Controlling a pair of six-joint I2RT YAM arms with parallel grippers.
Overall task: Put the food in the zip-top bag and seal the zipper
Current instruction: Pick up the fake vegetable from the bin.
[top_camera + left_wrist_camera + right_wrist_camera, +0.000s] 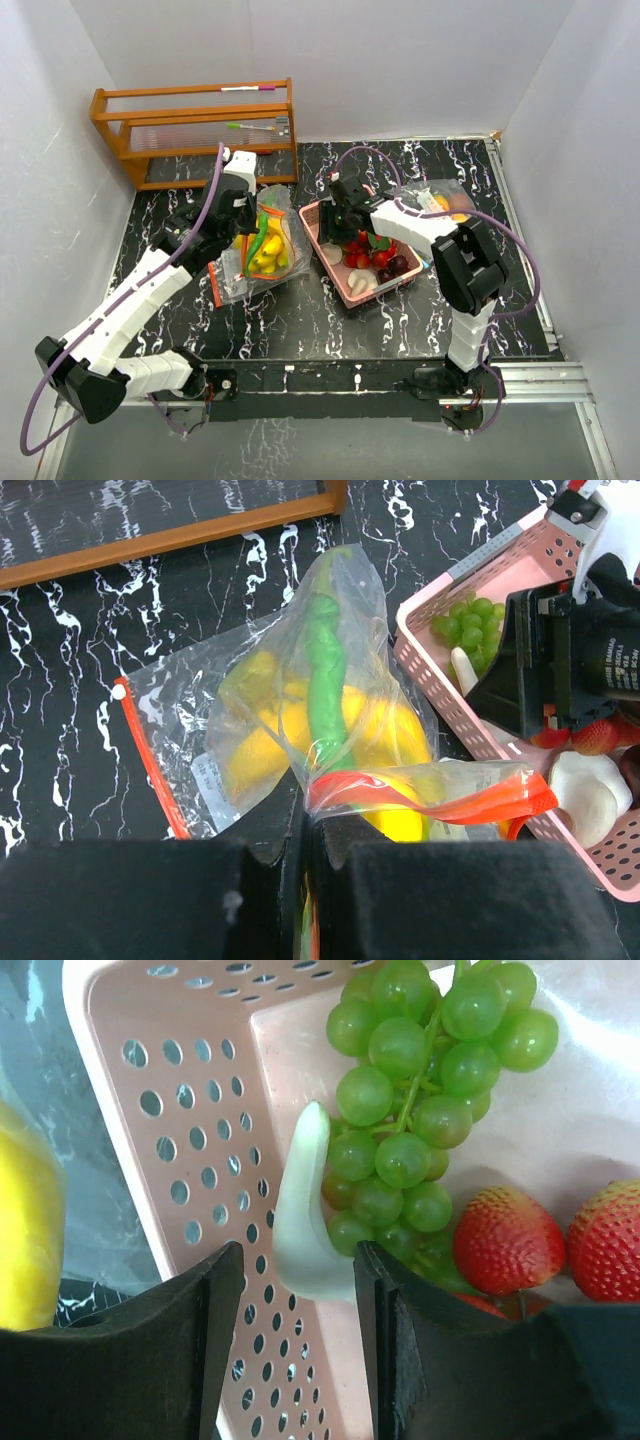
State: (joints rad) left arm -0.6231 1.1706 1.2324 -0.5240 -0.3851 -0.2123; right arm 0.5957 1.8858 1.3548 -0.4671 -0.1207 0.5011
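Observation:
A clear zip-top bag (268, 245) with an orange zipper lies left of the pink tray (312, 232). It holds yellow and green food (325, 695). My left gripper (236, 218) is shut on the bag's zipper edge (430, 792); in the left wrist view the gripper (308, 825) pinches the plastic. My right gripper (345, 222) is open, low in the tray's far left corner. In the right wrist view the gripper (297, 1255) straddles a pale white piece (305, 1210) beside green grapes (410, 1090) and red strawberries (505, 1240). More red berries and dark plums (385, 258) lie in the tray.
A wooden rack (195, 125) stands at the back left; its base shows in the left wrist view (170, 535). A second clear bag with orange pieces (445, 200) lies right of the tray. White walls enclose the black marbled table (300, 320).

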